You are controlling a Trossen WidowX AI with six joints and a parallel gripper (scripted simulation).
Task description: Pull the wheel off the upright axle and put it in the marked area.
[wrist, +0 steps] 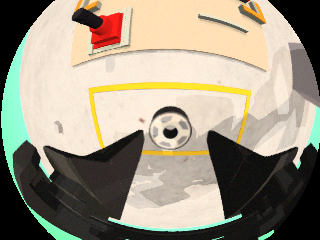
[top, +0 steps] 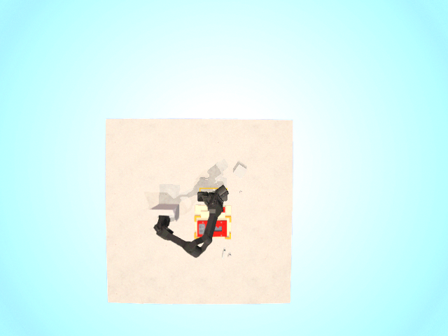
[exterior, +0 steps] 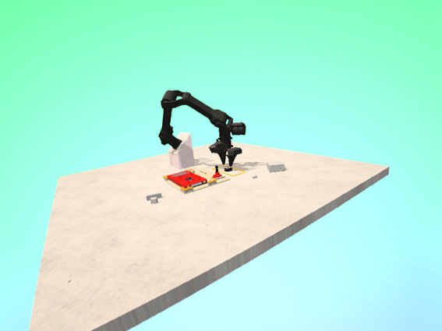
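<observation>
Wheel [exterior: 228,168] [wrist: 170,131] off the axle [exterior: 216,170] [wrist: 87,19], which stands bare on its red base [exterior: 216,175] [wrist: 107,31]. That half of the job is done.

Wheel now inside the yellow outline [top: 213,188] [exterior: 237,176] [wrist: 170,86] on the desk [top: 144,271] [exterior: 164,247] [wrist: 50,100], hub face up; in the wrist view it shows within the border, close to the side away from the axle. Appears to lie flat on the desk; whether it is fully settled is hard to tell.

Pincer [top: 212,198] [exterior: 226,165] [wrist: 176,135] open, nothing gripped. Fingers stand one on each side of the wheel, a gap showing at both in the wrist view. Top view: arm hides the wheel.

Placing and letting go look done. Left to do, by judgement: lift the pincer straight up and away, fingers apart, so that neither brushes the rim or drags the wheel toward the border. Nearly finished.
</observation>
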